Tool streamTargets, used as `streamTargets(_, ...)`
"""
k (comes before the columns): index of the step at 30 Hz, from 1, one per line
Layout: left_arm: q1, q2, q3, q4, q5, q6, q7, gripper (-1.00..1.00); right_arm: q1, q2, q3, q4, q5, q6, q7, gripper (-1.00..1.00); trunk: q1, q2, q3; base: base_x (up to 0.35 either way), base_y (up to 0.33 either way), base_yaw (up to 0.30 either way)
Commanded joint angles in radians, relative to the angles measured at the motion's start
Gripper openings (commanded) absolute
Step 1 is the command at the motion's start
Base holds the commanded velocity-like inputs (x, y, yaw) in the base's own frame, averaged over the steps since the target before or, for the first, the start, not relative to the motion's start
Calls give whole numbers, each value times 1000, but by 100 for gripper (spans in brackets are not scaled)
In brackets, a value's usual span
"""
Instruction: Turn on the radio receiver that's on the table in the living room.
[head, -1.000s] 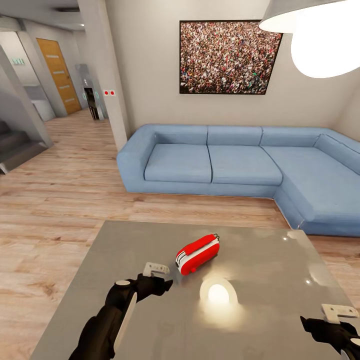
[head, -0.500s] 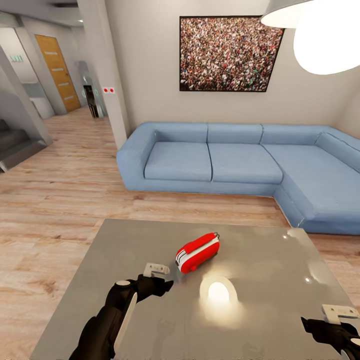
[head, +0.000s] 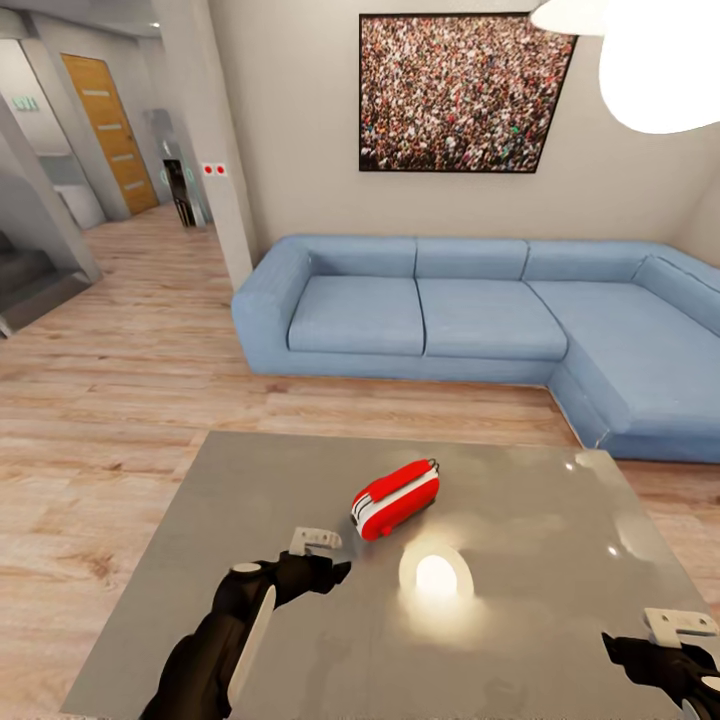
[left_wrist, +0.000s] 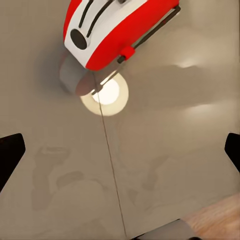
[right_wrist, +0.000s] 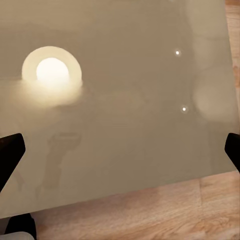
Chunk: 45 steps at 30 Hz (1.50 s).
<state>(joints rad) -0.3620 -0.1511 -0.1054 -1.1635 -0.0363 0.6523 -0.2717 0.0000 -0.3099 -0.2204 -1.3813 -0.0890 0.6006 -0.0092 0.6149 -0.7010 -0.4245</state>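
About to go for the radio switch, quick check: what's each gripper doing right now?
Left gripper: open, empty, just short of the radio receiver.
Right gripper: open, empty, over the table.

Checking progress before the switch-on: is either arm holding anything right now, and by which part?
Nothing is held. The left gripper is open above the table, short of the radio. The right gripper is open too, with bare tabletop between its fingers.
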Motion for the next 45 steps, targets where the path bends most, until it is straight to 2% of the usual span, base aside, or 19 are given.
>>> streamTargets(1, 0, 0, -6, 0, -1, 0, 0, 100, 0, 0, 0, 0, 0, -1, 0, 100, 0, 0, -2, 0, 0, 0)
streamTargets(2, 0, 1, -44, 0, -1, -1, 1, 100, 0, 0, 1, -12, 0, -2, 1, 100, 0, 0, -3, 0, 0, 0)
streamTargets(5, 0, 0, -80, 0, -2, -2, 3, 100, 0, -1, 1, -34, 0, -2, 1, 100, 0, 0, -8, 0, 0, 0)
streamTargets(10, 0, -1, -97, -2, -2, -4, 3, 100, 0, -1, 1, -46, 1, -4, 1, 100, 0, 0, -16, 0, 0, 0)
streamTargets(27, 0, -1, -102, -4, 0, -14, 3, 100, 0, -3, 1, -98, 5, -5, -1, 100, 0, 0, -43, 0, 0, 0)
streamTargets(45, 0, -2, -102, -61, 5, -13, 3, 100, 0, -5, -8, -134, 5, -2, -3, 100, 0, 0, -45, 0, 0, 0)
